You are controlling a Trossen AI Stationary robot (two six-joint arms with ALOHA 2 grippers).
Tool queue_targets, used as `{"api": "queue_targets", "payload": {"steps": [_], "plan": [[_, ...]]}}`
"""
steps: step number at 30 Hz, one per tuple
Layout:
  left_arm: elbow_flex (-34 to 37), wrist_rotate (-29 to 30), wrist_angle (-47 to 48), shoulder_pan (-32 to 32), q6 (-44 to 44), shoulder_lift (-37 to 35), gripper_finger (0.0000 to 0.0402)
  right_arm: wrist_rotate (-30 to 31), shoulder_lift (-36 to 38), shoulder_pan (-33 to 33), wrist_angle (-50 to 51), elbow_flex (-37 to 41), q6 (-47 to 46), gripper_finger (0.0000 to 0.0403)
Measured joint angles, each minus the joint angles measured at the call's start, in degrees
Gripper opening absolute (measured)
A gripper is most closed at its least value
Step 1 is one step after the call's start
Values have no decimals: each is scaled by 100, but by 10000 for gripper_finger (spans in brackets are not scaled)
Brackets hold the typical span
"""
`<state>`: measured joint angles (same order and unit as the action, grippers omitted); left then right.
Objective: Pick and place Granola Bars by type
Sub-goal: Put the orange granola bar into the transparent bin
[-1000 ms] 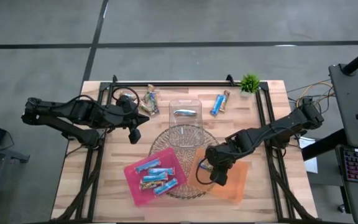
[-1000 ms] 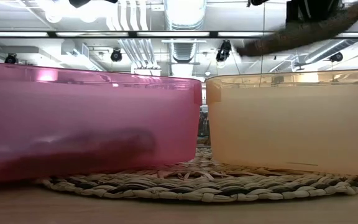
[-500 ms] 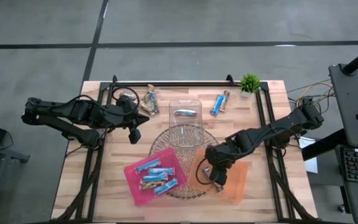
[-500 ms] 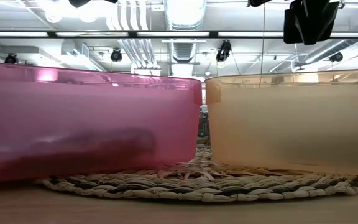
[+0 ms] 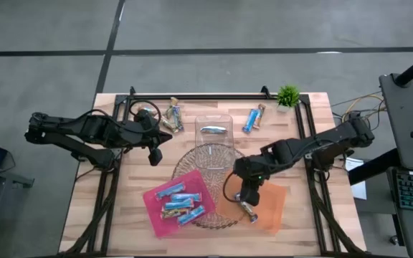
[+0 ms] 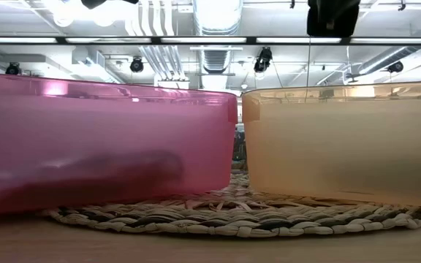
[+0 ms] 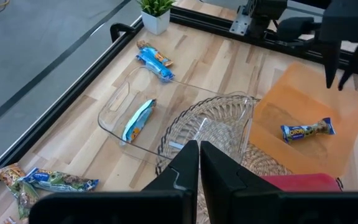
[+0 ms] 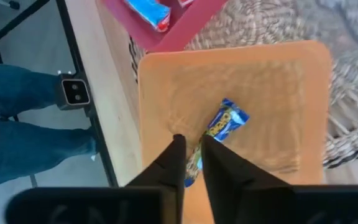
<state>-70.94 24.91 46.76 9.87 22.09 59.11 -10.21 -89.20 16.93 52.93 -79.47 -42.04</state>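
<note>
One granola bar (image 8: 227,122) in a blue and tan wrapper lies flat on the orange tray (image 5: 272,209). My right gripper (image 8: 192,146) hangs just above it, fingers almost together and holding nothing. Several light blue bars (image 5: 179,203) lie in the pink tray (image 5: 153,204). One bar (image 5: 214,130) rests in the clear box (image 5: 214,116). More bars lie on the far part of the table (image 5: 172,115), (image 5: 253,119). My left gripper (image 5: 156,156) waits shut over the table, left of the round mat.
Both trays sit on a round woven mat (image 5: 210,159). A small potted plant (image 5: 287,94) stands at the far right. Black rails (image 5: 113,186) run along the table's sides. A person's legs in jeans (image 8: 17,130) stand by the table's near edge.
My right gripper has risen from the orange tray and drifted toward the table's left and far side. The bar now lies bare on the tray where the gripper was a second ago.
</note>
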Motion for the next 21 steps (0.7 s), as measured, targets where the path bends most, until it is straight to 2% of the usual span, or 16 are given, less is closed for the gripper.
{"api": "queue_targets", "payload": {"steps": [3,5,21], "plan": [[0,-2,0,-2,2,0,0,-3,32,-130,93,-11,96,15],[0,-2,0,0,0,0,0,-3,47,-203,105,-12,194,11],[0,0,-2,0,-7,0,0,121,136,-509,122,-14,584,9]]}}
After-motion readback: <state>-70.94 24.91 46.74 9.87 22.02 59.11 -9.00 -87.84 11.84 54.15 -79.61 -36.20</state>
